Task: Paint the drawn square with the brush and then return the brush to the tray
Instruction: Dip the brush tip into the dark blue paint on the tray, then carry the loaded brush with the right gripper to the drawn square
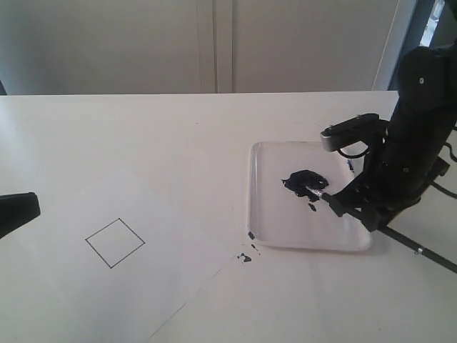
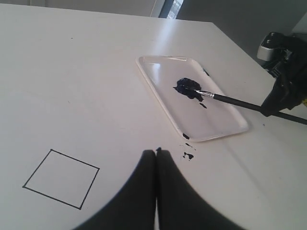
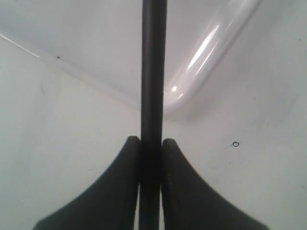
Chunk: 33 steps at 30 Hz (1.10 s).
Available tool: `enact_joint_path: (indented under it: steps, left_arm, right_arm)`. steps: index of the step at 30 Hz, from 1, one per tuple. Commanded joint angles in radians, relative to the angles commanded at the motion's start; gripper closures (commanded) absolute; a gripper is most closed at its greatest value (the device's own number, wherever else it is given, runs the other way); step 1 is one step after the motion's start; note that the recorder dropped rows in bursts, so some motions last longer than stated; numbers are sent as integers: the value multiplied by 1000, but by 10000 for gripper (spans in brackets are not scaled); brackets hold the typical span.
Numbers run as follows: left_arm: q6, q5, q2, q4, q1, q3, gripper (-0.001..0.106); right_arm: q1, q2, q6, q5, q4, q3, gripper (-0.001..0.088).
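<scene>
Gripping the brush (image 2: 230, 99), right hand (image 3: 150, 141) hides its mid-handle; left hand (image 2: 156, 152) sits together.

The right gripper (image 1: 341, 205), clamped on the long thin black-handled brush (image 2: 230, 99), sits at the edge of the glossy white rectangular plastic tray (image 1: 285, 225). The tray's raised rim and a dark blue paint blob (image 1: 303, 179) lie just ahead of it, and the brush handle juts out behind. Past the tray, the white tabletop (image 1: 143, 136) gives open passage to the flat white paper sheet (image 1: 171, 214), apart from small blue splashes (image 1: 245, 257). The left gripper (image 2: 156, 153), jaws together, hangs near the thin-lined black drawn square (image 1: 115, 242).
</scene>
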Motion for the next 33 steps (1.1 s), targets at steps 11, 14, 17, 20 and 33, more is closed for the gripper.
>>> enact_joint_path:
  steps: [11, 14, 17, 20, 33]
  left_arm:
    - [46, -57, 0, -45, 0, 0, 1053]
    - [48, -78, 11, -45, 0, 0, 1053]
    - [67, -82, 43, -37, 0, -2, 1053]
    - [54, -82, 90, 8, 0, -20, 1053]
    - [-513, -16, 320, 774, 0, -375, 713]
  right_arm:
    - [57, -185, -98, 97, 191, 0, 868]
    - [125, -185, -98, 95, 191, 0, 868]
    - [190, -185, -98, 81, 189, 0, 868]
    - [247, -185, -98, 66, 185, -2, 868]
    - [409, -181, -102, -12, 172, -23, 868]
